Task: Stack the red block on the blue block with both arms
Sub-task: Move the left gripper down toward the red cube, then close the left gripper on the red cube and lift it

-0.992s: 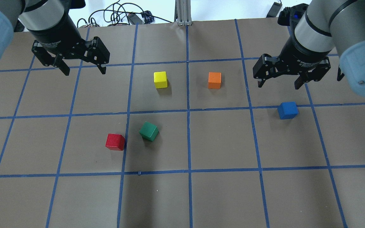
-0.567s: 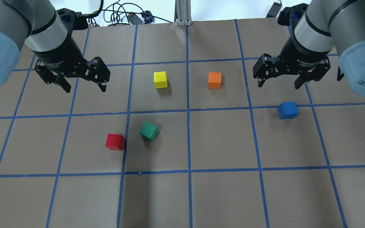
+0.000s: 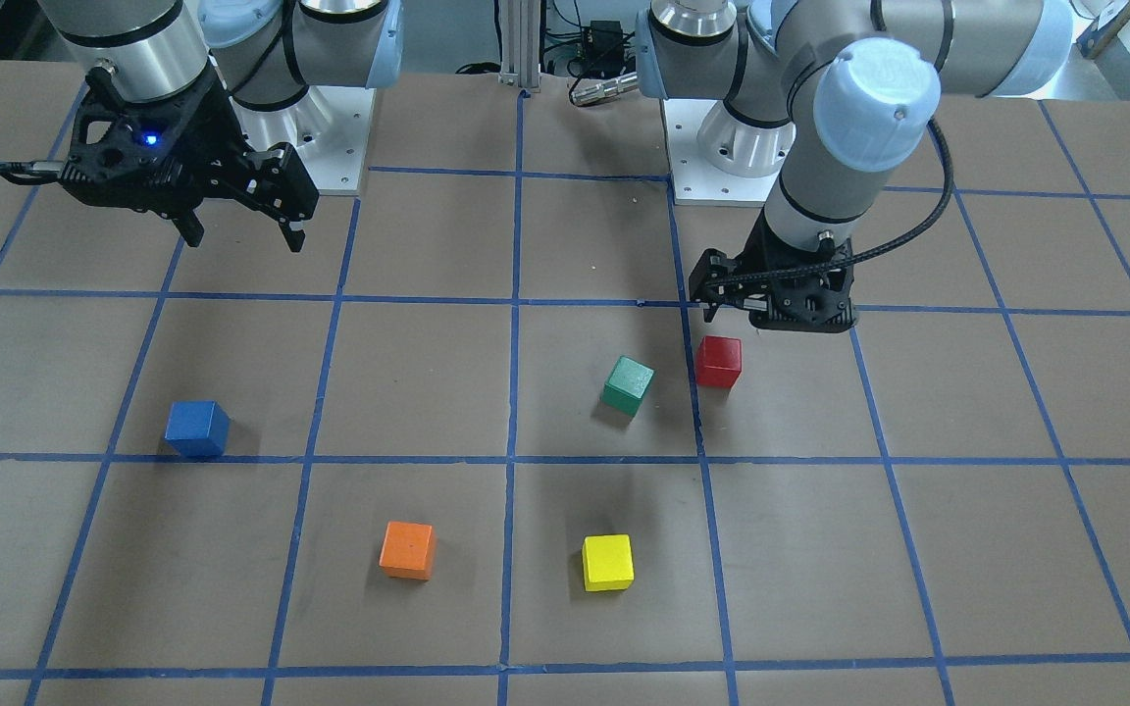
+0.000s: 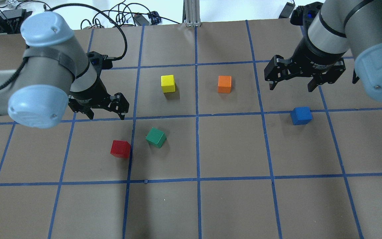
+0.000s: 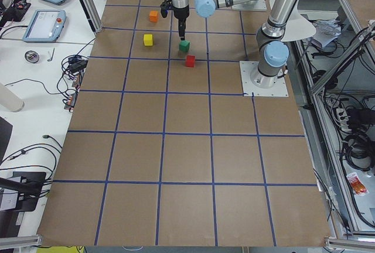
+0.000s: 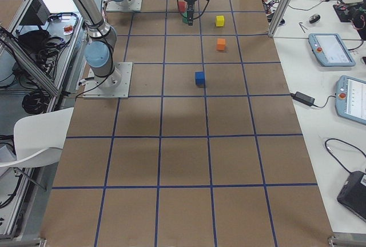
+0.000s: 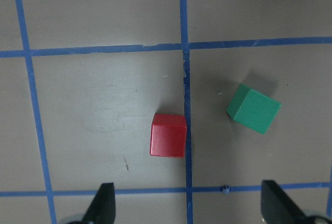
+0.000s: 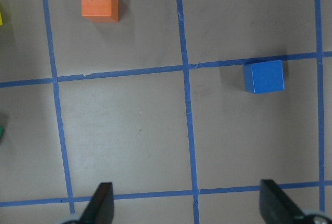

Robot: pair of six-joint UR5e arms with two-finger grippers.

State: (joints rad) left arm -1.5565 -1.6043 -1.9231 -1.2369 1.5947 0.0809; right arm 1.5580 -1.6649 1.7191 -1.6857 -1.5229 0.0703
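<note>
The red block lies on the brown table just left of a blue tape line; it also shows in the left wrist view and the front view. My left gripper is open and empty, above the table just short of the red block on the far side. The blue block lies at the right, also in the right wrist view and the front view. My right gripper is open and empty, hanging beyond the blue block.
A green block lies tilted close to the right of the red block. A yellow block and an orange block lie further back at the middle. Cables and a metal post are at the far edge.
My left arm has swung in and its open gripper has moved nearer and rightward, toward the red block. The right gripper has barely moved. No block has moved.
</note>
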